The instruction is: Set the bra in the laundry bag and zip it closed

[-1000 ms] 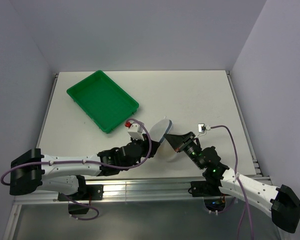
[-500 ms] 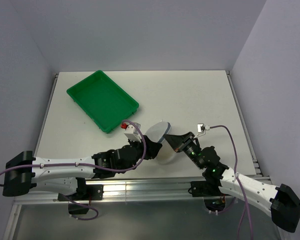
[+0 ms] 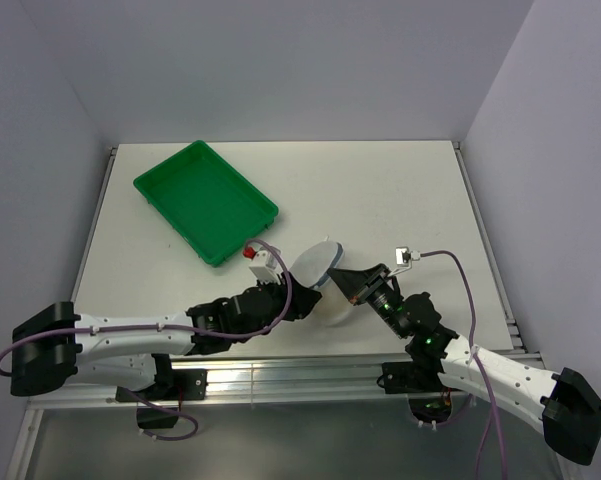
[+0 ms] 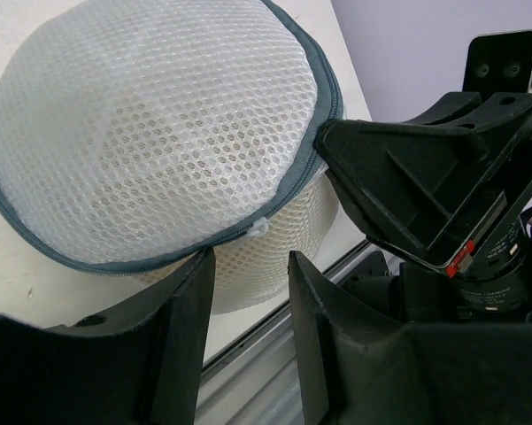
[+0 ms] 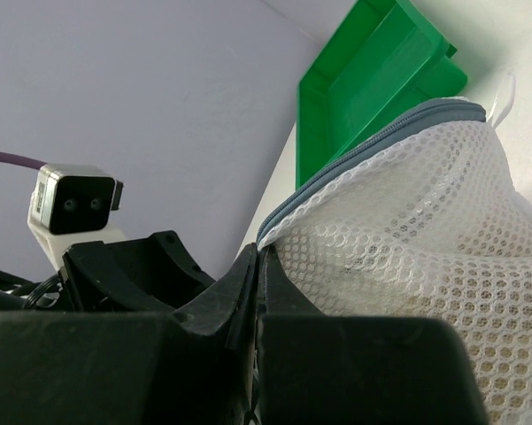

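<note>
White mesh marks the laundry bag (image 3: 325, 272), which sits between both arms. The right gripper (image 5: 257, 257) is clamped on the bag's zip rim (image 4: 159, 257). The left gripper (image 4: 250, 261), jaws apart, faces the zip pull, just short of it. A tan tint inside the bag is probably the bra (image 5: 407, 354).

Top external: high behind the arm bases, looking down on the worktop (image 3: 400, 190). Both wrist views sit tight against the laundry bag (image 4: 150, 124) from opposite sides, facing each other. Right wrist apparently aims roughly level, with the green tray (image 5: 372, 80) at the top of its view. All three share the bag.
</note>
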Controlling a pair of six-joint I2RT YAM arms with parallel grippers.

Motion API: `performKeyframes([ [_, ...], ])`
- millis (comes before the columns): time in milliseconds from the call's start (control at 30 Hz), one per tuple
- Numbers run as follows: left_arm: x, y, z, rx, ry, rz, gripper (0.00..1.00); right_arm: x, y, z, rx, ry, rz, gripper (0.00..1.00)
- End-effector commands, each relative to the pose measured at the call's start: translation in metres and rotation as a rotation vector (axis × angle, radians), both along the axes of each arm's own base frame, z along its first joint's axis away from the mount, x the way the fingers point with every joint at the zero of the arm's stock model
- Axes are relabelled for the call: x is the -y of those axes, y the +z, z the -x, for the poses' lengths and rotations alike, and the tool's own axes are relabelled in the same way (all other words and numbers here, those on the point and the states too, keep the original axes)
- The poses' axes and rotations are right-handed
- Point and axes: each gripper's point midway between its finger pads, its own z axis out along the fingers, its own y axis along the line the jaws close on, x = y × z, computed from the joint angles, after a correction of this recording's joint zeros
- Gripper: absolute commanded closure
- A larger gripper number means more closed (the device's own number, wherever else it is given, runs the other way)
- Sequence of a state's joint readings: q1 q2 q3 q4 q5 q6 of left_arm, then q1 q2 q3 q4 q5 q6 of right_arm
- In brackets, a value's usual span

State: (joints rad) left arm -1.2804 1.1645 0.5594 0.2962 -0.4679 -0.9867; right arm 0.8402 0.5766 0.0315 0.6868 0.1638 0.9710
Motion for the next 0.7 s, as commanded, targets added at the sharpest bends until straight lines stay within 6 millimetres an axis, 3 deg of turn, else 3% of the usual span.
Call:
performKeyframes([
  [0, 0.010, 0.014, -0.003, 0.001, -0.030, 0.083, 0.54, 0.005, -0.036, 0.007, -0.030, 0.010, 0.041, 1.00],
  [467, 0.018, 0.008, -0.011, -0.029, -0.035, 0.132, 0.56, 0.006, -0.037, 0.008, -0.030, 0.009, 0.032, 1.00],
  [667, 0.014, 0.014, -0.018, -0.018, 0.020, 0.198, 0.64, 0.006, -0.039, 0.009, -0.034, 0.013, 0.030, 1.00],
])
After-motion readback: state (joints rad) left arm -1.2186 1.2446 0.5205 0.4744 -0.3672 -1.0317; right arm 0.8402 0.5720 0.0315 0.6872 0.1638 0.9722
